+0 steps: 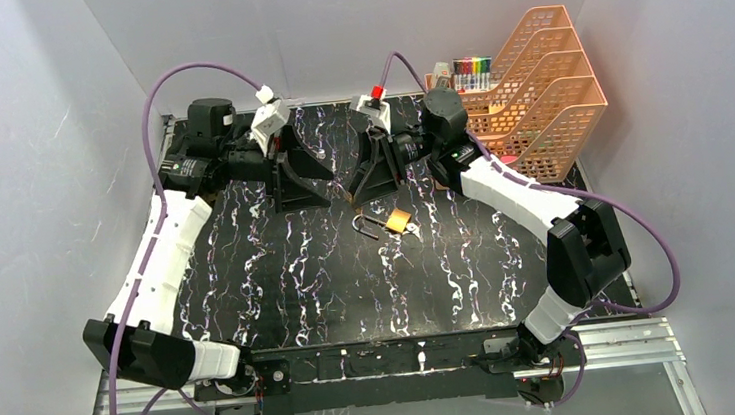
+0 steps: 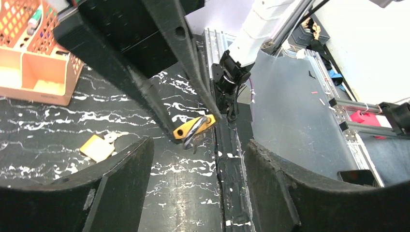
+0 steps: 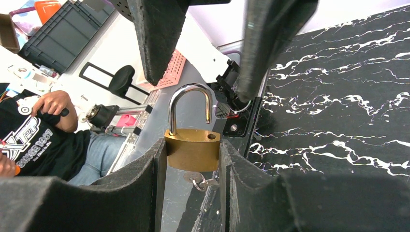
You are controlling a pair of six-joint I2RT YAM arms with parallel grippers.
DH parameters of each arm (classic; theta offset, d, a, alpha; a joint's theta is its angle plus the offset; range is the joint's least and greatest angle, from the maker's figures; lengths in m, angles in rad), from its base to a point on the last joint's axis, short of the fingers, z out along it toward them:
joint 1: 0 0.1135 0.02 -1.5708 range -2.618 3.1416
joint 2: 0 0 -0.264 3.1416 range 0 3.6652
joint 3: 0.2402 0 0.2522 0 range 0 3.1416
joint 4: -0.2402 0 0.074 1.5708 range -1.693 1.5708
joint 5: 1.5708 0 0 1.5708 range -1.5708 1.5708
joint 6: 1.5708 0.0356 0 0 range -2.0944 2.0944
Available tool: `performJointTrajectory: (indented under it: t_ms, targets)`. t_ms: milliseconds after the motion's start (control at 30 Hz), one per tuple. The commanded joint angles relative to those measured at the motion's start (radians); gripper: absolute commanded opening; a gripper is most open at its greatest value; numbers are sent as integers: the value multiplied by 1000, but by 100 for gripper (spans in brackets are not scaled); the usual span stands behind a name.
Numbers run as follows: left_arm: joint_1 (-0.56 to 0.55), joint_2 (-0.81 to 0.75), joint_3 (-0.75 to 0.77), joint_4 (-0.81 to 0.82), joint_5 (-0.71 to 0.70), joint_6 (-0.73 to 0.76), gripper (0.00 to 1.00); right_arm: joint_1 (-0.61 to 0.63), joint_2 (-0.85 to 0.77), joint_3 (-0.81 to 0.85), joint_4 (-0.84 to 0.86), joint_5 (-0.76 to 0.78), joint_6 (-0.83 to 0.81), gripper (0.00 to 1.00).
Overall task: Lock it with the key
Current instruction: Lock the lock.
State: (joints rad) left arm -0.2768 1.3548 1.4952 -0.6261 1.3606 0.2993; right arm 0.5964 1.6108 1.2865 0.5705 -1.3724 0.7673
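1. The right hand (image 3: 193, 145) is clamped on the padlock (image 3: 192, 151), with its two fingers pressed against opposite sides of the brass body.
2. The padlock is held above the black marbled counter (image 1: 330, 281), near its middle and between the two arms.
3. The shackle (image 3: 190, 87) is open. One leg sits in the body, and the free end stands clear of its hole.
4. The key (image 3: 197, 180) sticks out of the end of the body opposite the shackle, with a ring on it.
5. The left hand (image 2: 198, 145) has its fingers spread wide apart and grips nothing.
6. It hangs near the padlock on the shackle side and does not touch it. In the right wrist view, one of its fingers shows on each side beyond the shackle.
7. Both arms reach from the near edge toward the far middle of the counter, with the hands turned toward each other.
8. An orange rack (image 1: 544, 92) stands at the far right corner, and coloured pens (image 1: 472, 66) stand just beside it.
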Motion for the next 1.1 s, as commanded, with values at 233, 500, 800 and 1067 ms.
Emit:
performJointTrajectory:
  t_ms: [233, 500, 800, 1067]
  targets:
    - [2, -23, -15, 35, 120, 12, 58, -1, -3, 56, 59, -8, 26, 0]
    - [-10, -5, -28, 51, 118, 6, 67, -1, 18, 59, 98, -8, 60, 0]
    - [-14, -2, -44, 70, 110, -9, 39, 3, 37, 65, 124, -3, 82, 0]
    - [-31, 2, -70, 90, 110, -22, 26, 6, 41, 61, 154, -6, 103, 0]
